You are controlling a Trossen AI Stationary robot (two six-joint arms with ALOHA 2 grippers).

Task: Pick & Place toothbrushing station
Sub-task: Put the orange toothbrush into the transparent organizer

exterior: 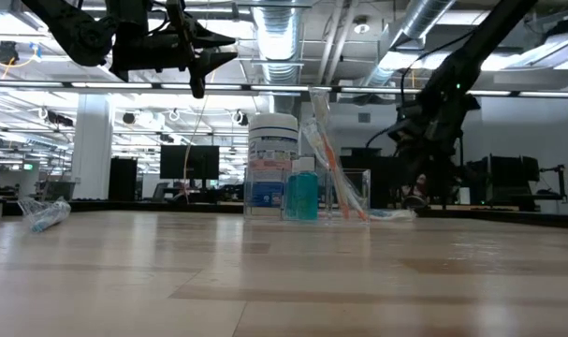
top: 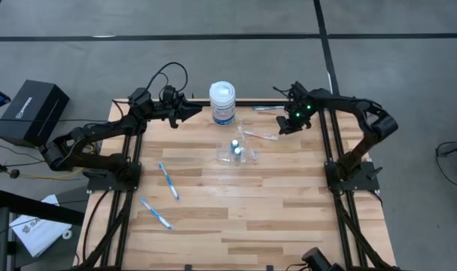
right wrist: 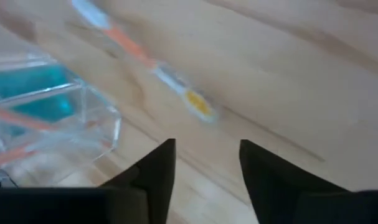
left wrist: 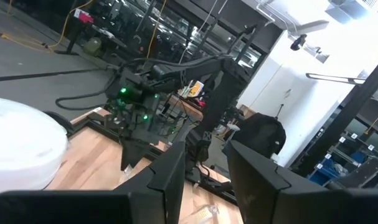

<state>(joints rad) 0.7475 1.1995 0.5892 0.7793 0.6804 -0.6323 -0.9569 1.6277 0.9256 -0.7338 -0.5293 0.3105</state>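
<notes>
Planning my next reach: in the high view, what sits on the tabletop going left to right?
Lower-left toothbrush → second blue toothbrush → white jar with blue label → clear holder with two small bottles → wrapped toothbrush, near the right claw.

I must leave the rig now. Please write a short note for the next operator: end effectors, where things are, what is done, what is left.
Left end effector: open, empty, raised beside the white jar.
Right end effector: open, empty, just above the table near the clear holder.
Done: one orange toothbrush leans in the holder.
Left: another orange toothbrush lies beside the holder; two blue toothbrushes lie on the table's left side.
</notes>
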